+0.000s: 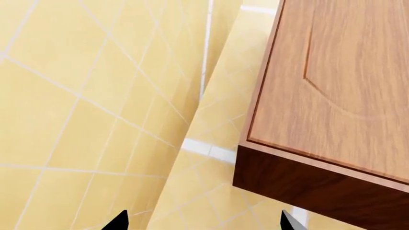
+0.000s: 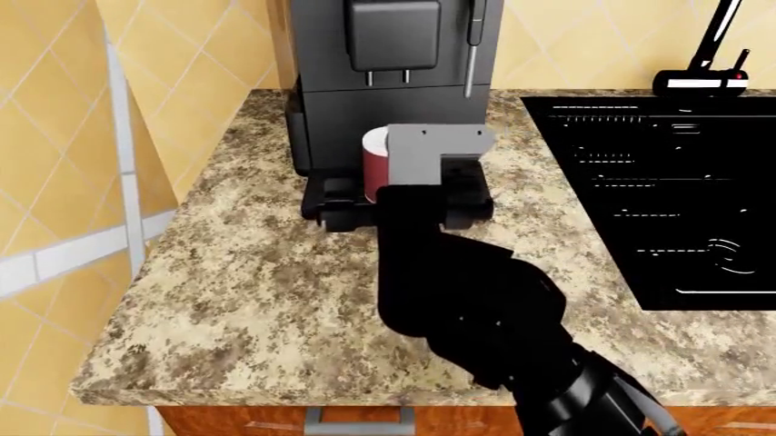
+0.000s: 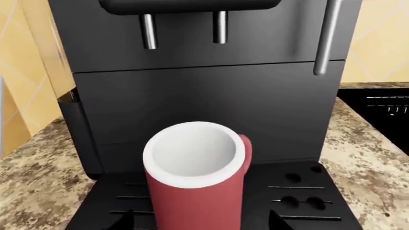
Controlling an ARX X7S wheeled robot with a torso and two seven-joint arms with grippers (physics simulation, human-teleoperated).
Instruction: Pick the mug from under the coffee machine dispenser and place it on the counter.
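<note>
The mug [image 3: 195, 184] stood upright on the slotted drip tray [image 3: 300, 191] of the coffee machine [image 2: 376, 82], under the dispenser [image 3: 185, 5] and its two metal nozzles [image 3: 148, 31], with the steam wand [image 3: 327, 36] off to one side. The machine sat near the counter's [image 2: 243, 300] back edge, toward its left end, with the black sink [image 2: 667, 200] beyond it to the right.

The right gripper [image 3: 201, 221] faced the mug from the front. Its dark fingertips [image 3: 124, 221] showed on either side of the mug's body, spread a little wider than the mug and apparently not yet touching it. The head view hid the jaws behind the wrist. The left gripper [image 1: 204, 221] hung well away, spread wide and empty, looking at yellow wall tiles [image 1: 83, 96] and a wooden cabinet [image 1: 332, 86].

The mug looked rigid, light and empty, with a smooth glazed wall that could slip under a weak squeeze. Its handle [image 3: 246, 153] pointed back and to the side, away from the gripper, so the round body was the sensible place to hold, low enough to stay steady. It would probably need pulling forward clear of the nozzles rather than lifting straight up.
</note>
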